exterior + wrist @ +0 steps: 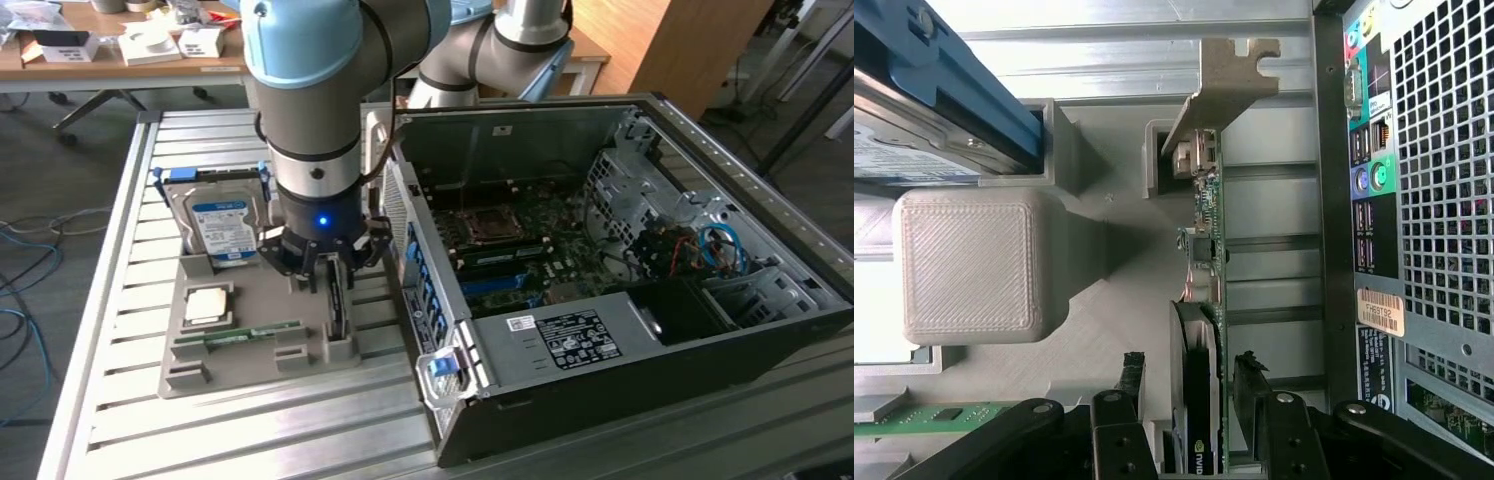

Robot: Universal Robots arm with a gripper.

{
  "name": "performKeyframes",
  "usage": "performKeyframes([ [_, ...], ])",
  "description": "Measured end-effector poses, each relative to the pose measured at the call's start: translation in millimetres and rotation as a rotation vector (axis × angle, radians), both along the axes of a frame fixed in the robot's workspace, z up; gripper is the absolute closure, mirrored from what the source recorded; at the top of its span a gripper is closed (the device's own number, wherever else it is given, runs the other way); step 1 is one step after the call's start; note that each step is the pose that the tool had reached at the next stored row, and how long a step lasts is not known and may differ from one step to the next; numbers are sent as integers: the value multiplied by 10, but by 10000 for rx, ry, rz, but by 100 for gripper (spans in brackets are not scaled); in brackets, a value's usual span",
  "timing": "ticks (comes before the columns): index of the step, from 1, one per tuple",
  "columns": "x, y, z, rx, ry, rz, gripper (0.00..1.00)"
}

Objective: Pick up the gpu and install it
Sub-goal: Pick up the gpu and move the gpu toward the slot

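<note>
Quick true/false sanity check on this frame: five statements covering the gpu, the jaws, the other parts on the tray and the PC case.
1. The gpu stands on edge in the grey holder. True.
2. The jaws are shut on the hard drive. False: they stand open, one on each side of the gpu; the hard drive sits in its own slot in the holder.
3. The gpu is seated inside the case. False: it is in the holder, outside the case.
4. A memory stick stands on edge in the holder. True.
5. The case is open, with the motherboard exposed. True.
</note>
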State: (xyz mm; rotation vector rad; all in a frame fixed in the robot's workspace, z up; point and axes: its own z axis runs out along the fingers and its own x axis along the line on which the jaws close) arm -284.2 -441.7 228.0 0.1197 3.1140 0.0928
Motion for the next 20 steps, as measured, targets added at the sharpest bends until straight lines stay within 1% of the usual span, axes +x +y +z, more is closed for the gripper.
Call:
performKeyframes([
  [3, 0, 0, 0, 0, 0, 0, 53],
  [4, 0, 0, 0, 0, 0, 0, 60],
  [6, 7, -4, -1, 3, 4, 3, 60],
  [8, 24, -13, 0, 2, 40, 0, 60],
  [10, 28, -15, 1, 1, 58, -1, 60],
  [13, 30, -24, 0, 1, 68, 0, 60],
  [16, 31, -44, 0, 2, 76, 1, 60],
  [20, 43, -48, 0, 2, 98, 0, 60],
])
